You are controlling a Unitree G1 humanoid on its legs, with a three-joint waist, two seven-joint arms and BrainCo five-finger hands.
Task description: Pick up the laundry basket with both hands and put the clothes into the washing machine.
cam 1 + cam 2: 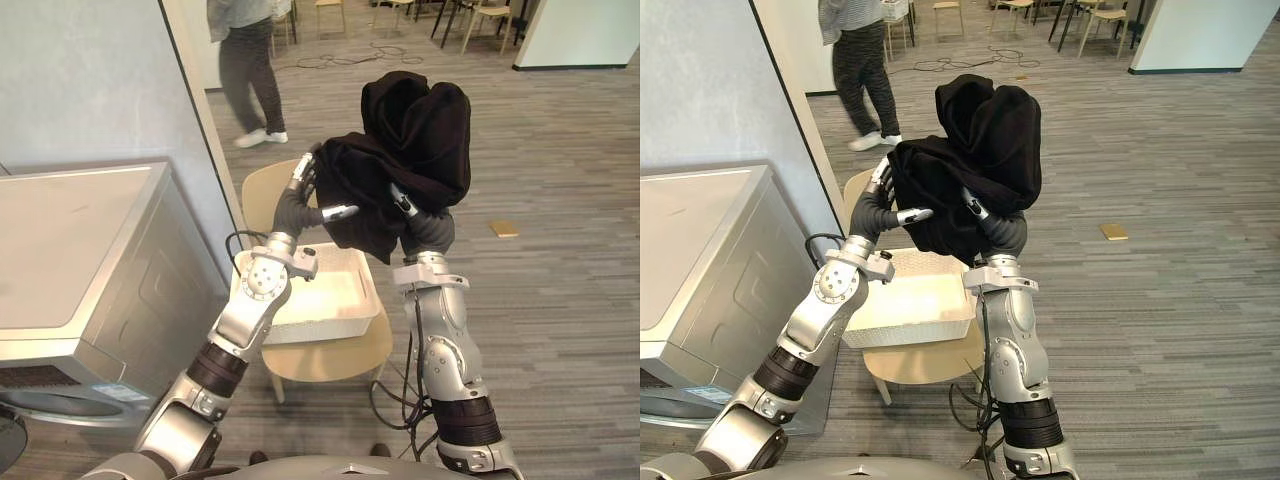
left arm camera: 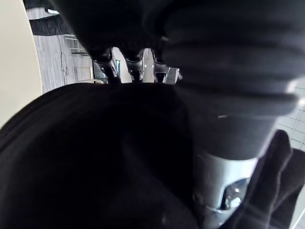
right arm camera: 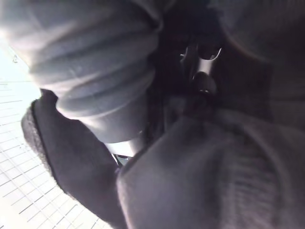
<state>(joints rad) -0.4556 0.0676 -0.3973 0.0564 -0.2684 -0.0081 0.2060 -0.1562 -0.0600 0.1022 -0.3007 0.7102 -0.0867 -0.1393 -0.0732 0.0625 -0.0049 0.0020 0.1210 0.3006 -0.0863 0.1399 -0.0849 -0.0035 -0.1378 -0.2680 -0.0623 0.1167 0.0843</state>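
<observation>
A bundle of black clothes (image 1: 410, 150) hangs in the air above the white laundry basket (image 1: 330, 322), held by my right hand alone. My left hand (image 1: 298, 205) is open at its left side, its fingers (image 2: 136, 67) spread against the cloth (image 2: 95, 157) and its thumb sticking out below. From underneath on the right, my right hand (image 1: 425, 228) holds the bundle with its fingers (image 3: 205, 81) buried in the fabric (image 3: 214, 167). The basket stands on a beige chair (image 1: 330, 362) and looks empty where its inside shows. The silver washing machine (image 1: 90, 260) is at the left.
A pale wall panel (image 1: 110, 80) rises behind the machine. A person (image 1: 250, 70) walks at the back. A small yellow piece (image 1: 504, 229) lies on the grey wood floor to the right. Chairs (image 1: 485, 15) stand far back.
</observation>
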